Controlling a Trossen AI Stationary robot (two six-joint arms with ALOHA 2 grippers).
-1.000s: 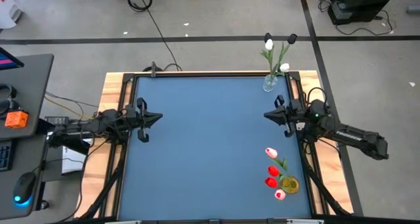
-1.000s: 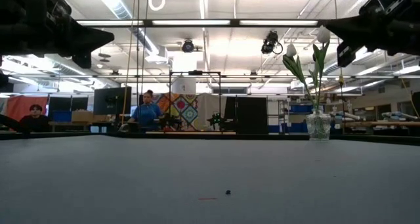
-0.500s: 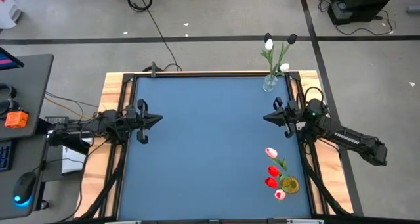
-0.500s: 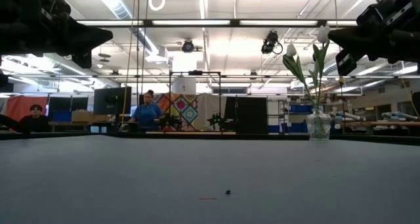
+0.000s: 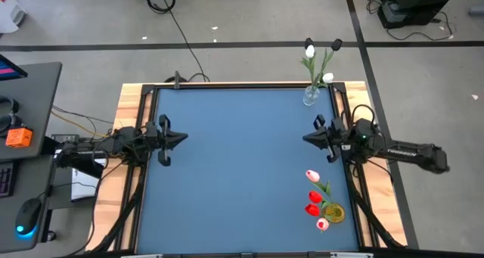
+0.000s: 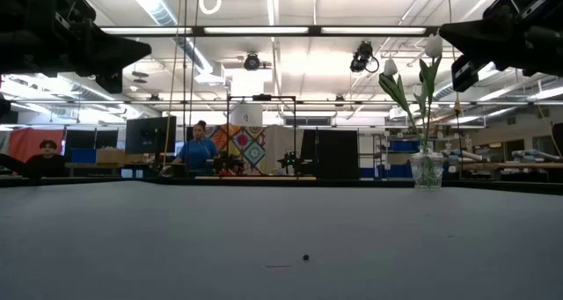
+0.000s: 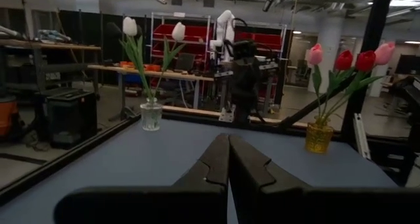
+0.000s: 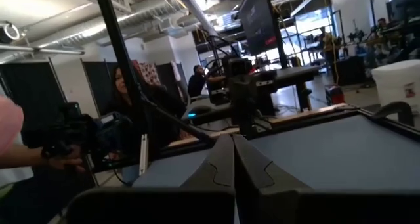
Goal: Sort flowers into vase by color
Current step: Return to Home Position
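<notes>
A clear glass vase [image 5: 311, 96] stands at the table's far right corner and holds white tulips [image 5: 309, 52] and two black ones [image 5: 336, 44]; it also shows in the left wrist view [image 7: 151, 115] and the low view [image 6: 427, 168]. A yellow vase [image 5: 333, 212] at the near right holds red [image 5: 314, 197] and pink [image 5: 312, 175] tulips, and the left wrist view shows it too [image 7: 318, 137]. My left gripper [image 5: 184, 136] hovers shut at the table's left edge, pointing level toward the right. My right gripper [image 5: 305, 138] hovers shut at the right edge, between the two vases, pointing left. Neither holds anything.
The blue table top [image 5: 242, 167] lies open between the two grippers, with wooden rails [image 5: 132, 99] along its sides. A small dark speck [image 6: 305, 257] lies on it near the front. People [image 6: 198, 146] sit in the room beyond the far edge.
My right arm has swung about its base, its outer part going toward the table's far edge, so it now lies nearly level across the right rail. Its gripper stays shut and almost in place. The flowers and vases have not moved.
</notes>
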